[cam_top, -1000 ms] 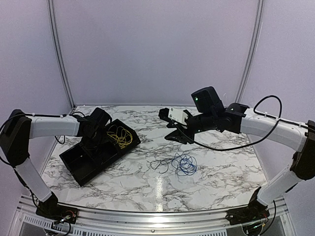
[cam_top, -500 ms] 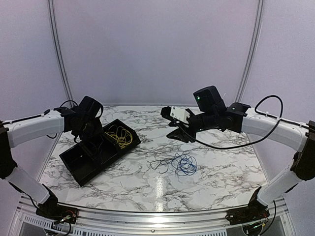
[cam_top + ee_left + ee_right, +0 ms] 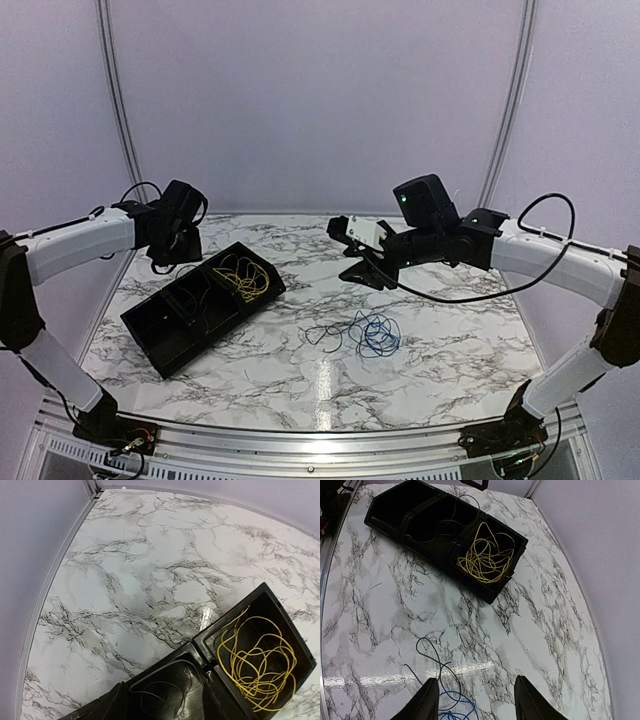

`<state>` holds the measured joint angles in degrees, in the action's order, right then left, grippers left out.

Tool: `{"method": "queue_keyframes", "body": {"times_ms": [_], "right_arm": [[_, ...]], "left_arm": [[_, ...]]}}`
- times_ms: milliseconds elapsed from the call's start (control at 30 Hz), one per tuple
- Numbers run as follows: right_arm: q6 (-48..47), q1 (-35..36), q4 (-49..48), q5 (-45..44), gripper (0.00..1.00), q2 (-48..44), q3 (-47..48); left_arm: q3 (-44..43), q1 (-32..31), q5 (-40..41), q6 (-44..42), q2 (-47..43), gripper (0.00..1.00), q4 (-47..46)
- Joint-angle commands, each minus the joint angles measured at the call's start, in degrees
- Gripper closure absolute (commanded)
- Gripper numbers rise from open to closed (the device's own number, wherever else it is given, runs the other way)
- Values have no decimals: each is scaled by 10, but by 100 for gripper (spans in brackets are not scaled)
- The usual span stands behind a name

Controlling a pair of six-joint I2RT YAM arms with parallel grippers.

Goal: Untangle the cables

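Note:
The yellow cable [image 3: 243, 278] [image 3: 255, 670] [image 3: 482, 555] lies coiled in the right end compartment of a black tray [image 3: 227, 332] [image 3: 200, 640] [image 3: 435, 565]. A thin black cable [image 3: 184, 690] [image 3: 442, 525] lies loose in the middle compartment. The blue cable [image 3: 378, 338] [image 3: 457, 702] is curled on the marble table, and a darker strand trails left from it. My left gripper [image 3: 172, 240] [image 3: 155, 707] hovers open above the tray's back left, holding nothing. My right gripper [image 3: 352, 275] [image 3: 480, 700] hangs open and empty, high above the blue cable.
The tray lies slantwise on the left half of the table, and its left compartment looks dark and bare. White marble shows around the blue coil and towards the right. Lilac walls with metal rails close in the back and sides.
My left arm has risen out of the tray and drawn back to the left, its jaws now closing. The black cable stays in the middle compartment. The right arm has barely moved.

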<state>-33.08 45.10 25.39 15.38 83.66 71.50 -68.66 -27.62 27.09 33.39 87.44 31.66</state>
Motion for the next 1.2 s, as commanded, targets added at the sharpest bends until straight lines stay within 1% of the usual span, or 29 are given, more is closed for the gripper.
{"method": "queue_keyframes", "body": {"times_ms": [0,133,233,333,433,567,633,700,733,1000,1100,1167], "right_arm": [[-1,-3,0,-6,48,-6,5],[-3,-3,-2,-10,48,-10,0],[-1,-3,-3,-9,48,-9,-2],[1,-3,-2,-6,48,-6,0],[2,-3,-1,-4,48,-1,4],[4,-3,-1,-3,48,3,6],[6,-3,-1,-3,48,3,5],[7,-3,-2,-3,48,3,5],[7,-3,-2,-3,48,3,4],[9,-4,-5,-1,48,8,4],[8,-3,-7,0,48,11,6],[9,-3,-6,2,48,14,6]], "left_arm": [[-28,26,-32,-108,33,47,37],[-50,52,-55,-162,58,49,73],[-51,70,-74,-184,64,50,73],[-61,81,-117,-207,86,53,71],[-67,85,-126,-227,111,58,71],[-77,86,-124,-242,133,67,71],[-82,87,-122,-246,138,74,71],[-86,86,-119,-245,136,84,71],[-85,87,-118,-244,131,86,71],[-54,84,-160,-234,102,91,71],[-42,81,-173,-224,89,95,71],[-34,79,-180,-216,86,96,70]]}}
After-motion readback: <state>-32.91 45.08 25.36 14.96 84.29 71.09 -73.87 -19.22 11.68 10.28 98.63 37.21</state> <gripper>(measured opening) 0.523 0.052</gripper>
